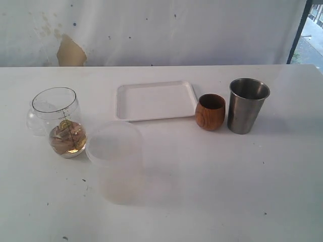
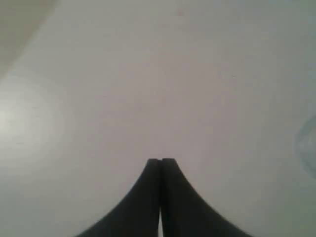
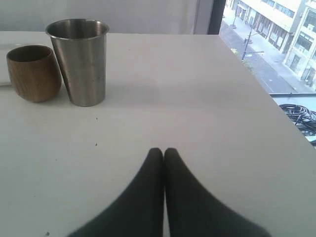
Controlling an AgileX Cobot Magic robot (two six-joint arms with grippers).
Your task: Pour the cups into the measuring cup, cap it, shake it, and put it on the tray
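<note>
The white bench [image 1: 227, 191] carries a white tray [image 1: 156, 101] at mid-back. A frosted tub [image 1: 118, 166] stands nearer the front. Just beside it on the left is the measuring cup [image 1: 58, 118], uncapped, with brownish contents. Right of the tray stand the steel tumbler [image 1: 246, 106] and the wooden cup [image 1: 210, 112]. The left end effector [image 2: 161, 160] and the right end effector [image 3: 163, 150] are pressed closed and empty.

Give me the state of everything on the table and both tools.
measuring cup: upright, uncapped, brownish contents at bottom
wooden cup: upright, contents not visible
steel tumbler: upright, contents not visible
tray: bare
frosted tub: upright, open
left tool: shut, holding nothing
right tool: shut, holding nothing
</note>
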